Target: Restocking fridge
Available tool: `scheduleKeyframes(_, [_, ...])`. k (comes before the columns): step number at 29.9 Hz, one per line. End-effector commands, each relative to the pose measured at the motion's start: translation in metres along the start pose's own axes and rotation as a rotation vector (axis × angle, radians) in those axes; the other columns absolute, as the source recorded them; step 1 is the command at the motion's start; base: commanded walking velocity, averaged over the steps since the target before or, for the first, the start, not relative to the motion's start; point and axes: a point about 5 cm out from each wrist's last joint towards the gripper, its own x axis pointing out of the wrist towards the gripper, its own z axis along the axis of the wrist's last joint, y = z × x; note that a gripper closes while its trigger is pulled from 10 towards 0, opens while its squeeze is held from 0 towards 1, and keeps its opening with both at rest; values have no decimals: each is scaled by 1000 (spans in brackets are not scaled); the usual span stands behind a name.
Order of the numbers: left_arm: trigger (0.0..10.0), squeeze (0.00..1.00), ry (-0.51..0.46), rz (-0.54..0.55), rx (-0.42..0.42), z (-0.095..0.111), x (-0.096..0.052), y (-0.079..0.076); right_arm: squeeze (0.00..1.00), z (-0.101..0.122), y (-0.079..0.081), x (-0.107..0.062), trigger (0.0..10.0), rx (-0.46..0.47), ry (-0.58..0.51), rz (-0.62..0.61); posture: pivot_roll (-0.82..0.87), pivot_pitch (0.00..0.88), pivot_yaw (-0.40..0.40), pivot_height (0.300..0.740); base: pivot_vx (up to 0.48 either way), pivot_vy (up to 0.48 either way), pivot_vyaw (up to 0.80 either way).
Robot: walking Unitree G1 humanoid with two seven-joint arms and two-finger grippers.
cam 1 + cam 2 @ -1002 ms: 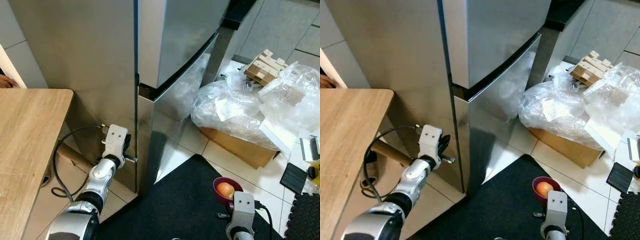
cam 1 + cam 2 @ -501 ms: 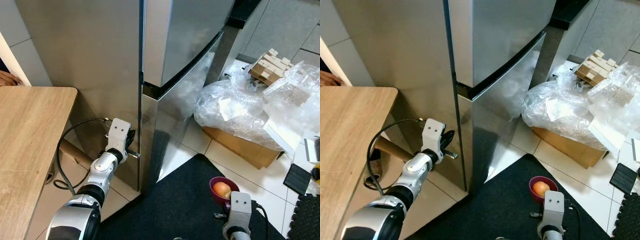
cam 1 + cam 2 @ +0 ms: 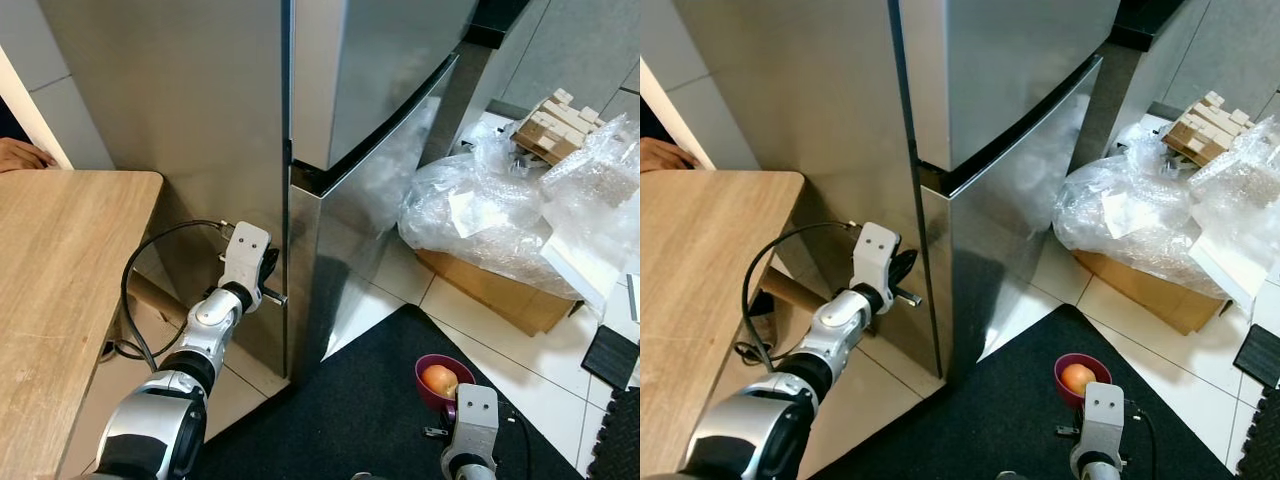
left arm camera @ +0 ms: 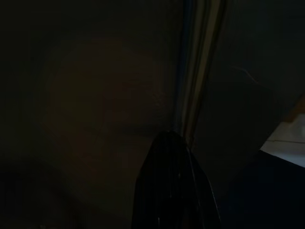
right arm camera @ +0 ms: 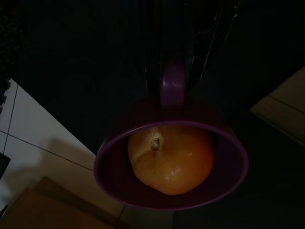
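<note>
At the fridge [image 3: 330,130] door seam, the left hand [image 3: 268,282] presses closed; the right hand [image 5: 183,71] grips a purple cup [image 5: 171,157] holding a tomato [image 5: 171,160].

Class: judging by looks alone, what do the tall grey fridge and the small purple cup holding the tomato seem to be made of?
Tall grey fridge: probably brushed stainless steel; its doors carry soft, blurry reflections. Small purple cup holding the tomato: likely plastic, possibly glazed ceramic; smooth, uniform colour, moulded handle.

Purple cup [image 5: 171,191] — tomato inside — above dark mat [image 5: 71,71].
</note>
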Motion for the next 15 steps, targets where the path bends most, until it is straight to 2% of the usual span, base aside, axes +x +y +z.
scheduleKeyframes(1, [10000,0,27,-29,-3,-3,2,-6,0,-3,-2,-3,10000,10,-8,-17,-92,149,-6,731,0,0,0])
scheduleKeyframes(3, [10000,0,37,-50,23,-2,4,-10,0,-3,-4,-4,10000,8,-10,-19,-97,153,-7,731,0,0,0])
scheduleKeyframes(15, [10000,0,32,-129,30,7,12,-20,0,-3,-10,-5,10000,1,-17,-29,-107,160,-11,731,0,0,0])
